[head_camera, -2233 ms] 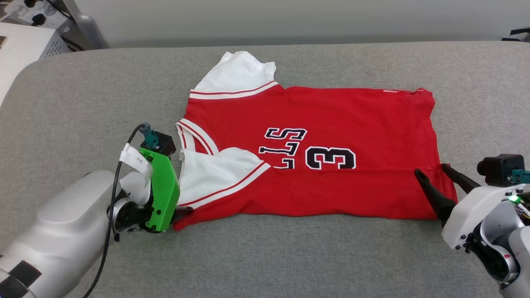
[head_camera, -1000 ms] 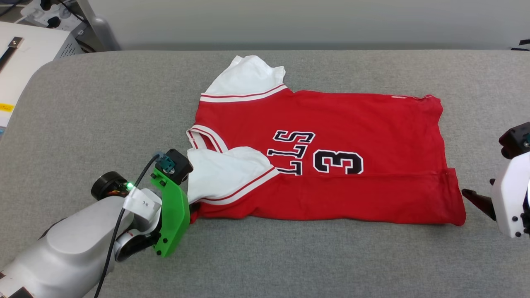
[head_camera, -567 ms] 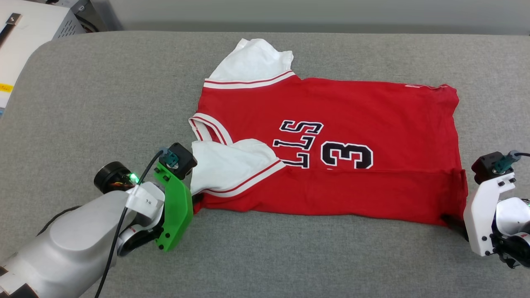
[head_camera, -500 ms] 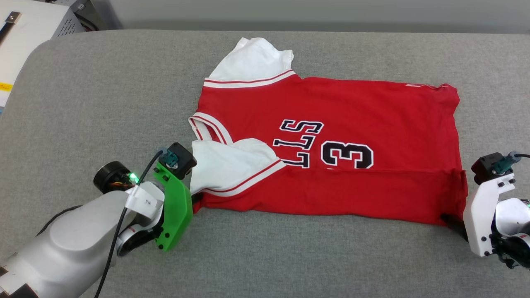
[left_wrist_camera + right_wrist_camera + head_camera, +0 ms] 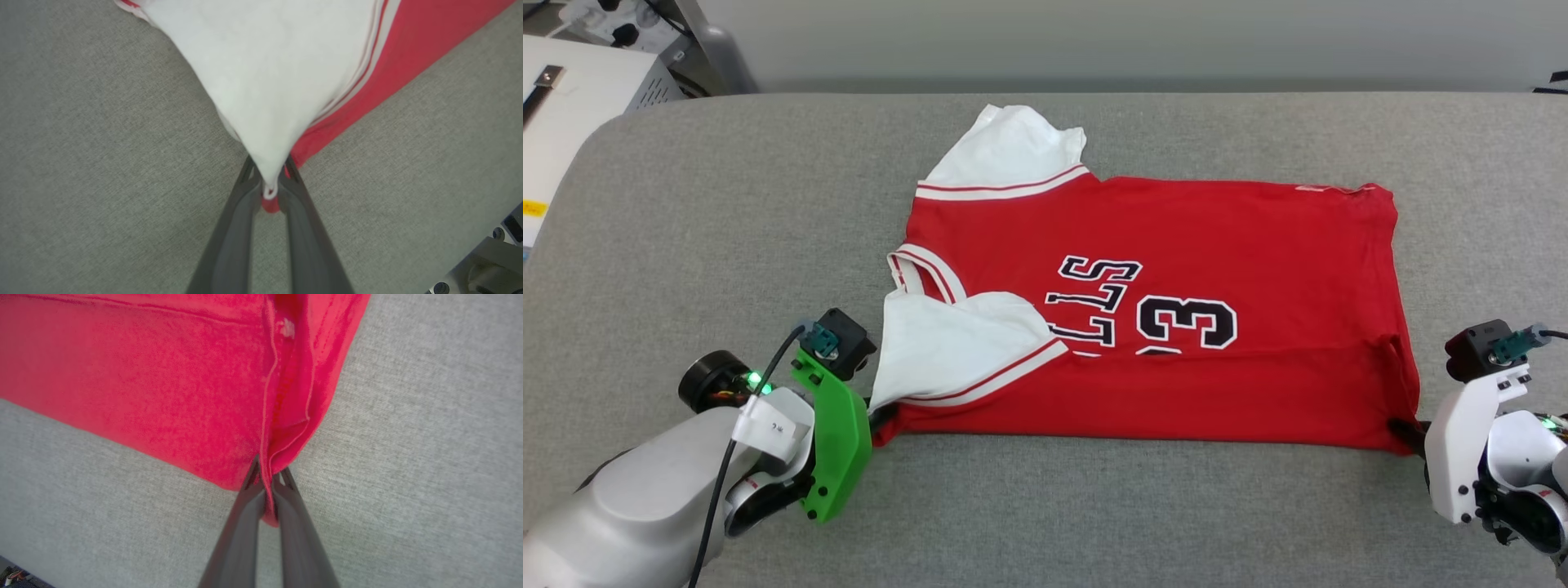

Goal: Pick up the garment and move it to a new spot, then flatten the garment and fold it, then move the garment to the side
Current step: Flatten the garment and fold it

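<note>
Garment (image 5: 1176, 269) lies flat on the grey table (image 5: 727, 204), near edge folded. Left end effector (image 5: 269, 177) pinches the sleeve corner, right end effector (image 5: 269, 473) clamps the hem corner. Soft, light cloth; it should sag between them, so corners suit.

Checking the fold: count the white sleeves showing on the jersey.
2. The far sleeve sticks out past the jersey; the near sleeve lies folded onto its front, tip in the left tool.
</note>
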Controlling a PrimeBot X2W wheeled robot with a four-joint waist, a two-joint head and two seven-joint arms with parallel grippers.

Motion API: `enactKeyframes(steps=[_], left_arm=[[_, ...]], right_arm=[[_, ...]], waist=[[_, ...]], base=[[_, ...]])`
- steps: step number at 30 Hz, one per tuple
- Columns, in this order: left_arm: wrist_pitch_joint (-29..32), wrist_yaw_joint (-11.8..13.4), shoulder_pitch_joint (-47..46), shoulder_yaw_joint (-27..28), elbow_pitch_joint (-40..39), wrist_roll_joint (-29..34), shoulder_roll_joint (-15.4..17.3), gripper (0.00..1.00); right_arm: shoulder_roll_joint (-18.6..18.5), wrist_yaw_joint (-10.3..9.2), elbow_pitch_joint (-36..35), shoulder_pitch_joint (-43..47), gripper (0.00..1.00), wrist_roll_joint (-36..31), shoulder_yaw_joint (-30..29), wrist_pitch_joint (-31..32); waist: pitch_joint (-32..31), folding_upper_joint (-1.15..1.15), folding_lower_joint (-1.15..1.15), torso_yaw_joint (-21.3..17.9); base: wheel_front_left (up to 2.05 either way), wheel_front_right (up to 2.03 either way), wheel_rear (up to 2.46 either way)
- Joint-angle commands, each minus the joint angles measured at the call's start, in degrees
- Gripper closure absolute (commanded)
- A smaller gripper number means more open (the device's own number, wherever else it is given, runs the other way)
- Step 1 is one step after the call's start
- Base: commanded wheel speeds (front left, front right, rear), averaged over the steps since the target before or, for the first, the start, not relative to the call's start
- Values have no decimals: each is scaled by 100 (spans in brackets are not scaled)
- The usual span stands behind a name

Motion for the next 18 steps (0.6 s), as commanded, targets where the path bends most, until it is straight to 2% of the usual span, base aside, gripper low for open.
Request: enactKeyframes(steps=[1,10,18], left_arm=[[-49,0,102,13,-10,-73,104,100],[35,47,492,13,-477,-132,410,100],[177,289,993,13,-1190,-264,692,100]], right_arm=[[-72,2,-104,164,100,79,10,-49],[-456,2,-1002,811,100,239,-276,18],[-573,2,-1708,1739,100,258,-948,263]], waist=[[-205,0,0,-7],[-604,0,0,14],[-726,0,0,9]], base=[[0,0,0],[0,0,0],[0,0,0]])
